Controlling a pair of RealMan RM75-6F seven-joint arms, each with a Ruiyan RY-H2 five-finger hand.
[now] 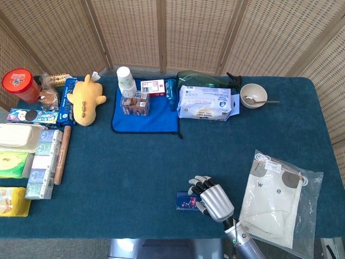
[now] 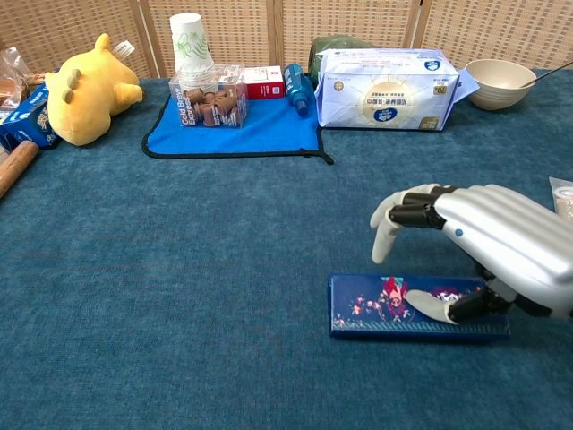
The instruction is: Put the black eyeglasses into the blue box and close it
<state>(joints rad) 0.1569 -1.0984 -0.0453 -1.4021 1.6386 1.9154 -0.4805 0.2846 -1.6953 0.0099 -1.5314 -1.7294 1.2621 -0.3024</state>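
The fingertips (image 2: 383,244) of the right hand (image 2: 479,242) are seen curved downward just above the far edge of the blue box (image 2: 416,306), while the thumb is laid across its lid near the right end. Nothing is grasped; the fingers are bent over the box rather than clenched, and whether the lid is actually pressed by the thumb cannot be told for certain. The lid appears flat and shut, so the posture is judged to suit a closing press or a check that the lid is seated. The black eyeglasses are not visible anywhere; they are presumed to be inside the box, though this cannot be confirmed.

In the head view the box (image 1: 186,202) is found at the near table edge, just left of the hand (image 1: 214,198). A clear bag of white fabric (image 1: 277,197) lies to the right of the box, well apart. The blue mat (image 1: 156,120) lies far behind the box. The left hand is not shown in either view.
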